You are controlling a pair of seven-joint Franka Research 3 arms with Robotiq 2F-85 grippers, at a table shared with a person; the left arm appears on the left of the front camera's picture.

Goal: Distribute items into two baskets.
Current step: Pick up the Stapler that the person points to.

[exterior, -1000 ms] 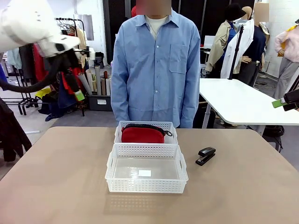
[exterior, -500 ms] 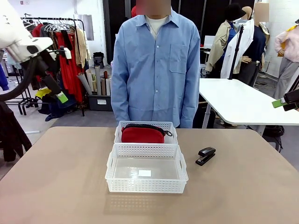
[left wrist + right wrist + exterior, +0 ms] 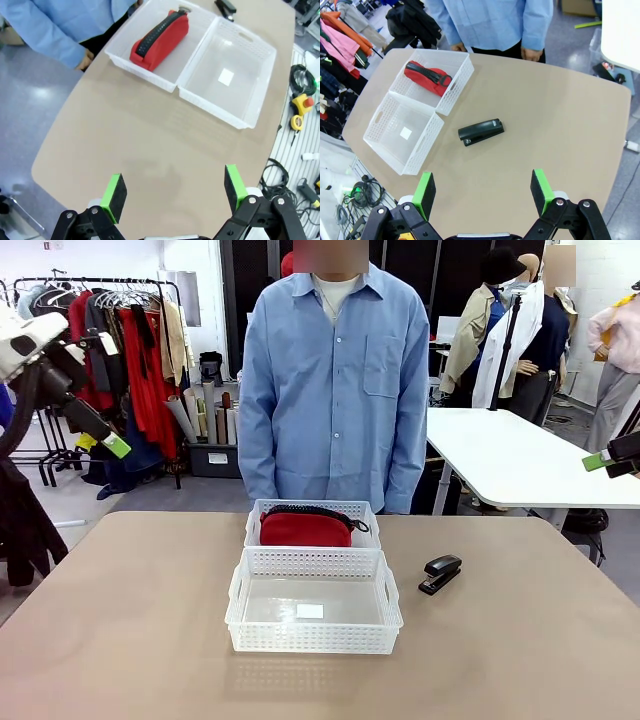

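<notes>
The red pouch lies in the far basket, close to the person. The near basket, slightly bigger, holds nothing but its small white label. The black stapler lies on the table to the right of the baskets. My left gripper hangs high at the far left, open and holding nothing. My right gripper is at the right edge, high above the table. From the left wrist, the open left gripper looks down on bare table, with the pouch well beyond it. The open right gripper is well to the right of the stapler.
A person in a blue shirt stands at the table's far edge with hands down. A white table stands behind at the right, a clothes rack at the left. Cables and a yellow button box lie beside the table.
My left arm has swung further to the left and away from the table. The right gripper, the baskets, the pouch and the stapler have stayed put.
</notes>
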